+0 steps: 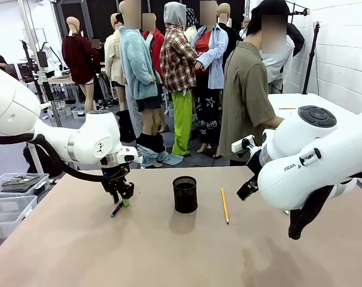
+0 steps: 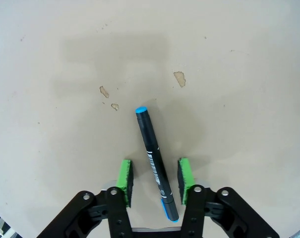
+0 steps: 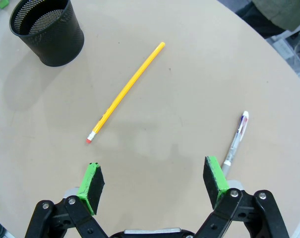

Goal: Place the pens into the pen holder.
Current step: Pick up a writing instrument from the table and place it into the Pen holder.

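A dark pen [image 2: 147, 134] with blue ends lies flat on the table, also seen as the dark pen [image 1: 117, 209] in the front view. My left gripper [image 2: 154, 166] is down over it with a green pad on each side, open, and a narrow gap shows between each pad and the pen. The left gripper [image 1: 119, 194] is left of the black mesh pen holder [image 1: 185, 194]. A yellow pencil [image 1: 225, 205] lies right of the holder. My right gripper [image 3: 152, 166] hovers open and holds nothing, with the pencil [image 3: 127, 91] ahead, a white pen [image 3: 236, 139] by its right finger, and the holder [image 3: 48, 32] farther off.
The beige table [image 1: 169, 257] has a straight far edge. A person in an olive shirt [image 1: 246, 89] stands at the far side. Clear plastic bins [image 1: 13, 191] sit off the table's left. My bulky right arm [image 1: 312, 161] overhangs the table's right side.
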Controlling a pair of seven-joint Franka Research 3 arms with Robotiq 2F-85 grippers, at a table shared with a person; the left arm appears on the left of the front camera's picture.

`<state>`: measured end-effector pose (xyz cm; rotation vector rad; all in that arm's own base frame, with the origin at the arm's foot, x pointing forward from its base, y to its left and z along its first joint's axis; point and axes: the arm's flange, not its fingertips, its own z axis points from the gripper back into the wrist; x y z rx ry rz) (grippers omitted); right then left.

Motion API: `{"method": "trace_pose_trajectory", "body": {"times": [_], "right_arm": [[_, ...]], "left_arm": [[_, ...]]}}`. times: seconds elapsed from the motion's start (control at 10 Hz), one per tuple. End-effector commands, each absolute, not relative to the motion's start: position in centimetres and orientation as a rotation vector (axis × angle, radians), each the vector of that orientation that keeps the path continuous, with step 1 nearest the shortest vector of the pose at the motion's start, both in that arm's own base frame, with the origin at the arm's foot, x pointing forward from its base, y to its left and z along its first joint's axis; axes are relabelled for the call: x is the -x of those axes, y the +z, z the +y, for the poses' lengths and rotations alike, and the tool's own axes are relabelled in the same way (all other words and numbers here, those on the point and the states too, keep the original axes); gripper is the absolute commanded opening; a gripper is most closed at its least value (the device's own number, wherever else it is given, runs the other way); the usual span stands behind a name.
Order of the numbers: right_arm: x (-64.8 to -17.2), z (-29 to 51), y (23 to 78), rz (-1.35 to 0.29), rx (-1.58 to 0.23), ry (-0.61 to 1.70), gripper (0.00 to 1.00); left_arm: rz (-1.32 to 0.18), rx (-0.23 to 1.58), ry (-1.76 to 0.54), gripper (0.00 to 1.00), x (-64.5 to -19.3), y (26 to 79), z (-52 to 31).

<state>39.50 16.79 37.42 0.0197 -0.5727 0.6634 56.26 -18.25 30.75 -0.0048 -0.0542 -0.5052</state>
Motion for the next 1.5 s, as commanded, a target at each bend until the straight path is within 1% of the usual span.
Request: {"method": "trace_pose_trajectory", "body": {"times": [0.0,0.4,0.6,1.0,1.4], "right_arm": [[-39.5,16.8,37.4,-0.572,-0.02,0.663,1.0],[-39.5,16.8,37.4,-0.572,-0.02,0.663,1.0],[-39.5,16.8,37.4,-0.572,-0.02,0.663,1.0],[-39.5,16.8,37.4,-0.572,-0.02,0.663,1.0],[-39.5,16.8,37.4,-0.572,-0.02,0.663,1.0]], "left_arm": [[-0.039,-0.01,-0.509,0.0,-56.4,30.4,-18.3],[-0.036,0.014,-0.512,0.0,-56.1,30.4,-18.3],[-0.061,0.045,-0.55,0.0,-55.4,31.0,-18.3],[-0.213,0.188,-0.736,0.0,-53.4,33.9,-17.3],[-0.436,0.401,-0.962,0.0,-52.3,36.4,-16.0]]}}
